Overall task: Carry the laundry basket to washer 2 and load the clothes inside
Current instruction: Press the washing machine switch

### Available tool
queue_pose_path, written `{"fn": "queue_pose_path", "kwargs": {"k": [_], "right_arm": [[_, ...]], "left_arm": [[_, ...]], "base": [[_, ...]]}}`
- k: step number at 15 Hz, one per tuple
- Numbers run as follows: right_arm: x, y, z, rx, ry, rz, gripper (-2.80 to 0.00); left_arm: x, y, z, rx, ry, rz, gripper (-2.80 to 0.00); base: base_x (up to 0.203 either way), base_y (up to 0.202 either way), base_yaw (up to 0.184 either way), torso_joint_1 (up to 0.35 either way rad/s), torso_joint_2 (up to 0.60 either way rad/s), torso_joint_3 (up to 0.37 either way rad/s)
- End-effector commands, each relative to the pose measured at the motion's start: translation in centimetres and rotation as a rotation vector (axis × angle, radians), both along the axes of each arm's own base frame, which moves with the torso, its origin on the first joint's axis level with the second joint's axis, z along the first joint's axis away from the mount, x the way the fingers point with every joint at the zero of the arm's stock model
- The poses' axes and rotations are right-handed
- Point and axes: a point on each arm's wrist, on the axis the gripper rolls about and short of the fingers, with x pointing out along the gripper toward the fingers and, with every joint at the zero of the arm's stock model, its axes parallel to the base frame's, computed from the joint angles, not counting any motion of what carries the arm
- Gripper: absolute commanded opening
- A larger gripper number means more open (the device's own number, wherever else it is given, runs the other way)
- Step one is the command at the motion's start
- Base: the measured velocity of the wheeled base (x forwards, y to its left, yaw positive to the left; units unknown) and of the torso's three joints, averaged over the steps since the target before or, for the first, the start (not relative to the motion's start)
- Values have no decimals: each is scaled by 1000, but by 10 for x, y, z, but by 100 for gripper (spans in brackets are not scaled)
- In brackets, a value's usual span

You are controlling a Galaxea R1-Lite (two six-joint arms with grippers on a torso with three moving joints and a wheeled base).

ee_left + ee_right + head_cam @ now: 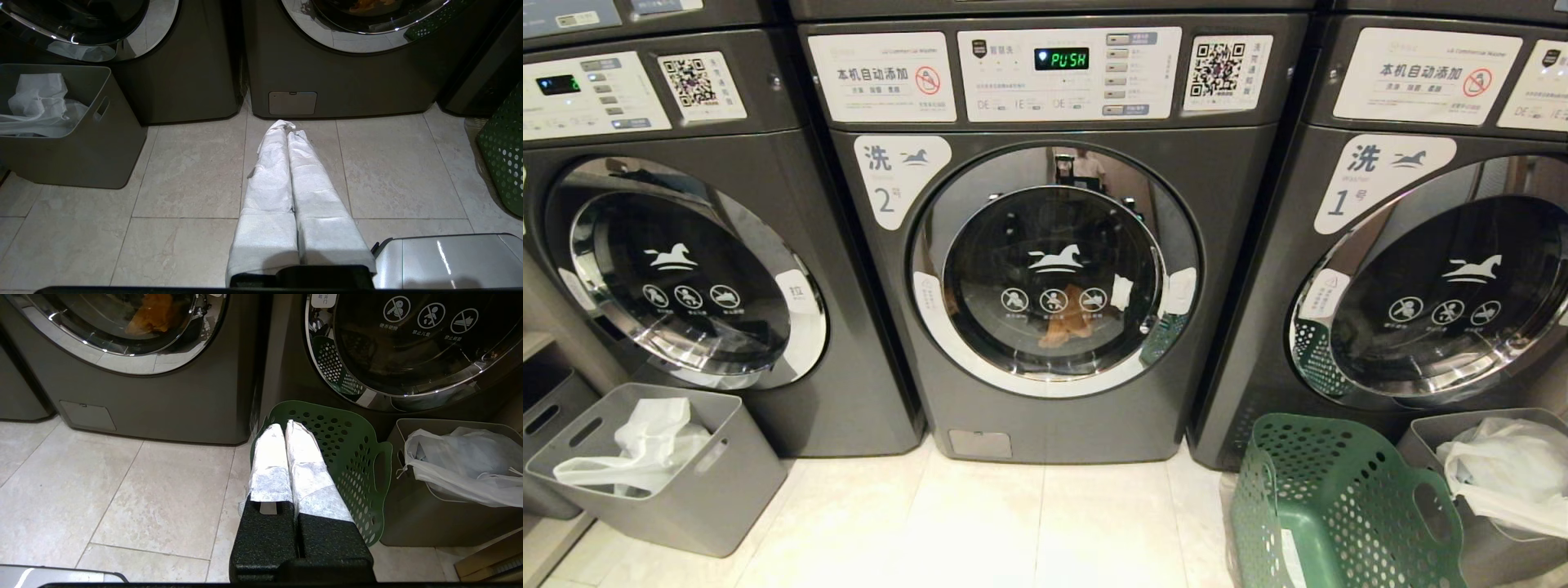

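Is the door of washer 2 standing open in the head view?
No: washer 2 has its chrome-ringed round door shut flat against the front, with orange clothes visible behind the glass.

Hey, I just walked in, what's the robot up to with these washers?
Nothing is being handled right now. Washer 2 has its door closed, with an orange garment visible through the glass. The green laundry basket sits on the floor to its right, looking empty. The left hand and right hand are shut, holding nothing, low over the floor.
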Motion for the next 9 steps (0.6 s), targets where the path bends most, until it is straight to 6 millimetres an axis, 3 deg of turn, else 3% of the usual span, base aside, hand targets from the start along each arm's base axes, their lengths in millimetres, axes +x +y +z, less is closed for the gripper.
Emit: {"fn": "queue_pose_path", "kwargs": {"k": [1, 9], "right_arm": [[0, 0, 0, 0, 2, 1, -280], [0, 0, 0, -2, 1, 1, -280]], "left_arm": [[0, 0, 0, 0, 2, 1, -280], [0, 0, 0, 4, 2, -1, -280]], "base": [[0, 0, 0, 0, 0, 0], [0, 0, 0, 0, 0, 0]]}}
